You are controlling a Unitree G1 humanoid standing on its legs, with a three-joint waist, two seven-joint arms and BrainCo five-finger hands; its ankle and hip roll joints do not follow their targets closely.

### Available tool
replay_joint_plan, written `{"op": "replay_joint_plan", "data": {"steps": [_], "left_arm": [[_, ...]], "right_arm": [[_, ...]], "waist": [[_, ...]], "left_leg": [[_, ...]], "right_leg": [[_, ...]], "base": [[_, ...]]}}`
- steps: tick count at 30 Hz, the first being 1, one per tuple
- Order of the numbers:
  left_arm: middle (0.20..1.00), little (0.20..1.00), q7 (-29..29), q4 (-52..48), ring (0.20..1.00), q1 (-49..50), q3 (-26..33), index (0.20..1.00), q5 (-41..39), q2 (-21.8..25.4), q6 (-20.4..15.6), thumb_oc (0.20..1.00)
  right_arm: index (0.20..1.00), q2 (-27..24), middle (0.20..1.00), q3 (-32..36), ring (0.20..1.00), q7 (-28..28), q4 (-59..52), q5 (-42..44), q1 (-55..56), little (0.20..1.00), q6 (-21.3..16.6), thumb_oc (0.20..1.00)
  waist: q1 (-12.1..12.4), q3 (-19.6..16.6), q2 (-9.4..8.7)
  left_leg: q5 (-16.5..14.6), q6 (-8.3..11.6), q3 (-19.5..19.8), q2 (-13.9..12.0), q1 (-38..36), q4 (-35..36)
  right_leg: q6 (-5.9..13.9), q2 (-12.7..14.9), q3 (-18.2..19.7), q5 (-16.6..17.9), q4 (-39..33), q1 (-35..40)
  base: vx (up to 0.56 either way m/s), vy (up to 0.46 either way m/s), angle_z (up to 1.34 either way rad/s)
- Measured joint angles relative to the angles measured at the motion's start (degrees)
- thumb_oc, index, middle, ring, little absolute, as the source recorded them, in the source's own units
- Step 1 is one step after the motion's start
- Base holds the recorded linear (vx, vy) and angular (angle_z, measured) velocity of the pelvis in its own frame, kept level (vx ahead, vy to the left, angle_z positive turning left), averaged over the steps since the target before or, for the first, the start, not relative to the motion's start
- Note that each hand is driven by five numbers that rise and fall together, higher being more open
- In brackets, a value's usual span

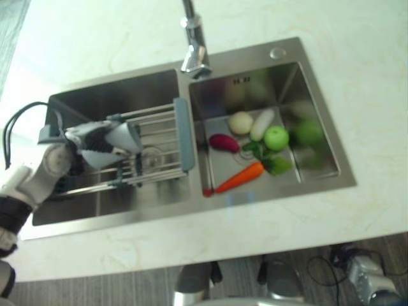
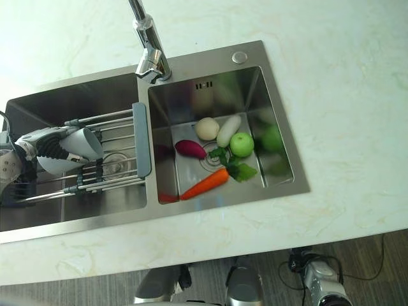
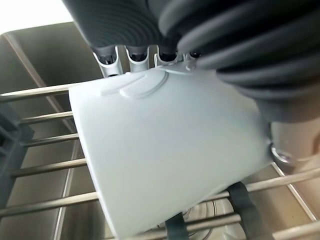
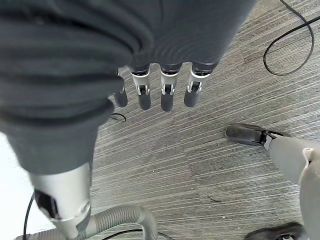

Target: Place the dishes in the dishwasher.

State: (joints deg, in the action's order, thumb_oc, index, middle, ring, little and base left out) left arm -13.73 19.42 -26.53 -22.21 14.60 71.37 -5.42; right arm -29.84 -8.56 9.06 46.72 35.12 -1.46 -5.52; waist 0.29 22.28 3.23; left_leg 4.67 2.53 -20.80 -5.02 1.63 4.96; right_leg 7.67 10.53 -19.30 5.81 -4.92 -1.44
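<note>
1. A double steel sink [image 1: 95, 213] is set into a pale worktop [image 1: 357, 83], with one tap [image 1: 194, 44] standing at the back edge over the divider
2. One wire rack [image 1: 156, 150] with a grey-blue end bar is laid across the left basin; one white cup [image 1: 124, 137] is seen on its side above the rack's rails
3. Five pieces of produce are counted in the right basin: one carrot [image 1: 239, 177] near the front wall, one purple root [image 1: 223, 142], one pale round root [image 1: 240, 122], one white radish [image 1: 262, 123] and one green apple [image 1: 276, 138], with a green sprig [image 1: 273, 162] beside them
4. The left hand [image 2: 48, 141] is seen with fingers and thumb curled round the cup, holding it just over the rack near the basin's middle
5. In the left wrist view the cup's wall [image 3: 165, 155] is shown close, with rack rails passing beneath it
6. In the right wrist view the right hand [image 4: 155, 95] is shown hanging above grey floor [image 4: 190, 165], its fingers relaxed and holding nothing; the robot's own dark foot [image 4: 247, 134] is visible there
</note>
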Motion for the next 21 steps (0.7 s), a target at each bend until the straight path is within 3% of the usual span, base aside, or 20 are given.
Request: {"op": "replay_joint_plan", "data": {"steps": [6, 11, 15, 17, 21], "left_arm": [[0.2, 0.2, 4.77, -6.88, 0.2, 6.88, 5.95, 0.2, 0.03, 0.54, -1.76, 0.2], [0.2, 0.2, 9.59, -18.59, 0.2, 15.85, 18.24, 0.2, 3.12, 5.7, -2.75, 0.2], [0.2, 0.2, 12.89, -24.88, 0.2, 17.28, 21.34, 0.2, 4.92, 14.38, -1.81, 0.2], [0.2, 0.2, 15.67, -26.28, 0.2, 18.21, 24.36, 0.2, 5.74, 14.77, -0.83, 0.2], [0.2, 0.2, 20.46, -28.22, 0.2, 30.7, 39.78, 0.2, 5.63, 12.26, -0.26, 0.2]], "right_arm": [[1.0, 2.6, 1.0, 0.49, 1.0, -0.08, 1.46, -0.12, 0.54, 1.0, 0.05, 1.0], [1.0, 4.93, 1.0, 1.36, 1.0, -1.13, 3.01, -0.27, 5.36, 1.0, 1.56, 1.0], [1.0, 4.74, 1.0, 2.43, 1.0, -1.37, 5.47, -0.22, 8.08, 1.0, 3.18, 1.0], [1.0, 4.81, 1.0, 3.76, 1.0, -1.26, 7.37, -0.23, 9.26, 1.0, 3.84, 1.0], [1.0, 5.33, 1.0, 7.26, 1.0, -1.15, 9.05, -0.27, 13.84, 1.0, 4.04, 1.0]], "waist": [[0.97, -1.45, -0.72], [2.2, -7.97, -0.47], [3.13, -12.5, 0.84], [3.77, -14.77, 1.64], [5.1, -17.91, 2.55]], "left_leg": [[0.07, 0.05, 0.95, 0.03, -1.77, 0.0], [-0.09, 0.2, 2.37, 0.24, -3.23, 0.04], [-0.59, 0.86, 3.13, 0.22, -4.63, 0.38], [-1.02, 1.25, 3.6, 0.21, -4.85, 0.43], [-1.04, 1.27, 4.55, 0.11, -4.95, 0.42]], "right_leg": [[-0.01, 0.01, -0.59, -0.08, -0.04, 2.29], [0.41, 0.22, -2.04, -0.98, -0.06, 4.76], [0.56, 0.24, -3.0, -1.49, -0.06, 6.83], [0.75, 0.22, -3.33, -1.98, -0.06, 7.27], [0.8, -0.06, -3.89, -2.35, -0.06, 8.08]], "base": [[0.05, -0.065, 0.07], [0.07, -0.056, 0.17], [0.1, -0.086, 0.11], [0.09, -0.097, 0.08], [0.05, -0.129, 0.1]]}}
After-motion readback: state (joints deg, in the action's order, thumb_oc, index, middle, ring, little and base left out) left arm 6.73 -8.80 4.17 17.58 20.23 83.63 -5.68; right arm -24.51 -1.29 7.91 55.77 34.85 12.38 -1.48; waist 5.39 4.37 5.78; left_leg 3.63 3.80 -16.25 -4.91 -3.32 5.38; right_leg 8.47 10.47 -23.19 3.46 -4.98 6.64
